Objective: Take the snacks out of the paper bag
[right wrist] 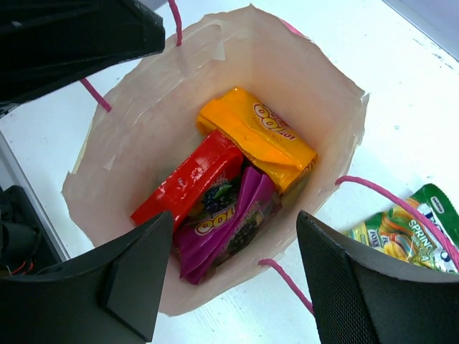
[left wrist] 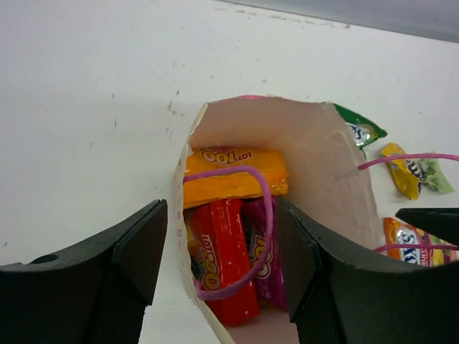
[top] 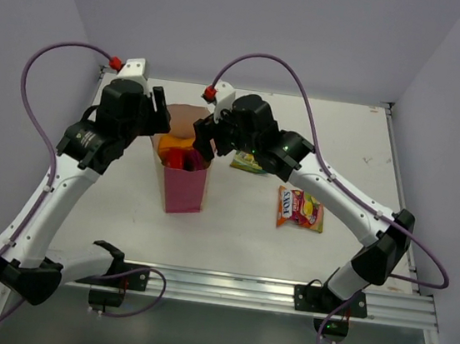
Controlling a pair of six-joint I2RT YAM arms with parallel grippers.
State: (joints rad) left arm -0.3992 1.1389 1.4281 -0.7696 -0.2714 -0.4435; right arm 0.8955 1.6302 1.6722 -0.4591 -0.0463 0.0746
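The pink paper bag (top: 184,187) stands upright at mid-table, its mouth wide. Inside lie three snacks: an orange packet (right wrist: 258,136), a red packet (right wrist: 185,180) and a magenta-purple packet (right wrist: 224,221). My left gripper (left wrist: 221,259) hangs open over the bag's left rim, one finger (left wrist: 140,251) outside the wall and the other above the opening, with the cord handle (left wrist: 264,215) between them, untouched. From the bag's right side my right gripper (right wrist: 233,269) is open above the mouth, holding nothing. More snacks lie on the table: a green packet (right wrist: 410,231) and a red-yellow packet (top: 299,210).
A small yellow candy pack (left wrist: 401,170) lies beside the green packet (left wrist: 362,131), right of the bag. White tabletop (top: 117,200) surrounds the bag, with walls at the back and sides. A metal rail (top: 232,288) carrying the arm bases runs along the near edge.
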